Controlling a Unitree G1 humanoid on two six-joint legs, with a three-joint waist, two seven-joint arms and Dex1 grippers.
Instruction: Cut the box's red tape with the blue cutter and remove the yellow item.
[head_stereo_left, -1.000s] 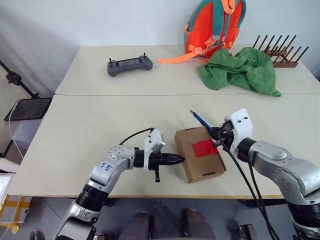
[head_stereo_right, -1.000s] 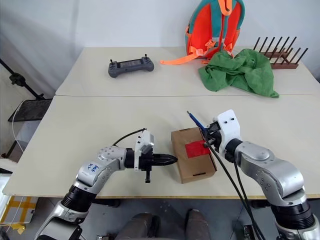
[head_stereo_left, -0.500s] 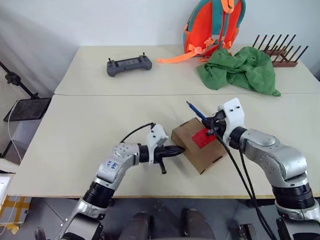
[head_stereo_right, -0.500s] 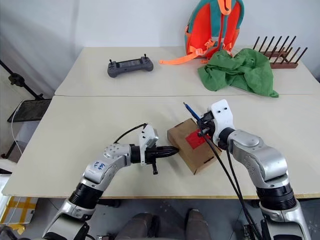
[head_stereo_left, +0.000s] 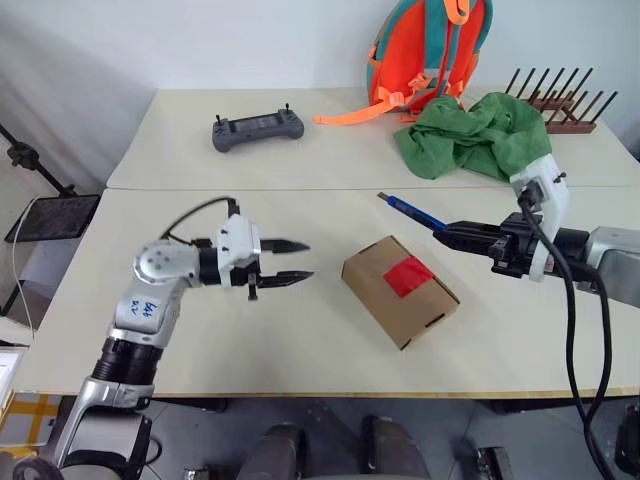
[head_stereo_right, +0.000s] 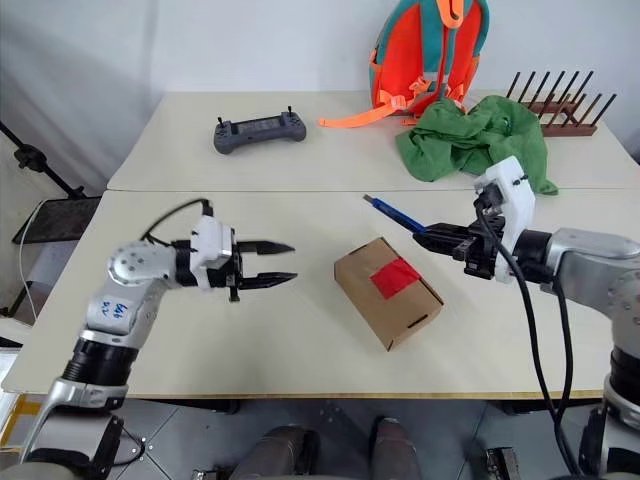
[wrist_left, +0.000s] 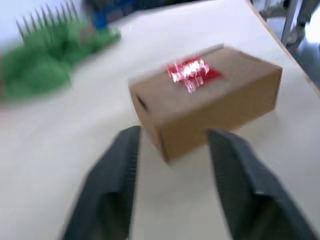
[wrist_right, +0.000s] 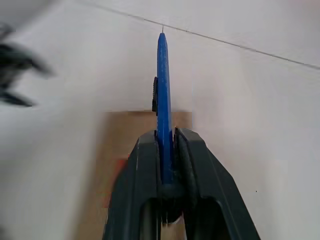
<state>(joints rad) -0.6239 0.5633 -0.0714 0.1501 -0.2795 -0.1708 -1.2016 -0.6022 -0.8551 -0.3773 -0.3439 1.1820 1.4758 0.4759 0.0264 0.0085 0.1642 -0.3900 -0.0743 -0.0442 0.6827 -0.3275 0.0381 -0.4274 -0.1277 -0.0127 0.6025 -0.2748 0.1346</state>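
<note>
Both arms have lifted off the box (head_stereo_left: 400, 290) since a second ago: our left end effector (head_stereo_left: 296, 261), then pressed shut against the carton's near-left side, now hangs released with fingers spread, well to the left and clear of it; our right end effector (head_stereo_left: 452, 233) has pulled back to the right and risen, away from the lid. We note the carton itself has turned and now sits skewed on the bench (head_stereo_left: 200, 220), one corner toward us

Right end effector stays clenched on the blue cutter (head_stereo_left: 410, 210), tip pointing out over the bench beyond the box's far corner. Red tape (head_stereo_left: 408, 275) lies across the lid; from here we cannot tell whether it is cut. Flaps look shut, and the yellow item is hidden

Risks as we judge them:
- box is unbraced, so a blade pass may shove or spin it instead of slicing
- skewed seam no longer lines up with the cutter, so the tip could skate off the tape
- slim tool pinched low may pivot in the grip under load
</note>
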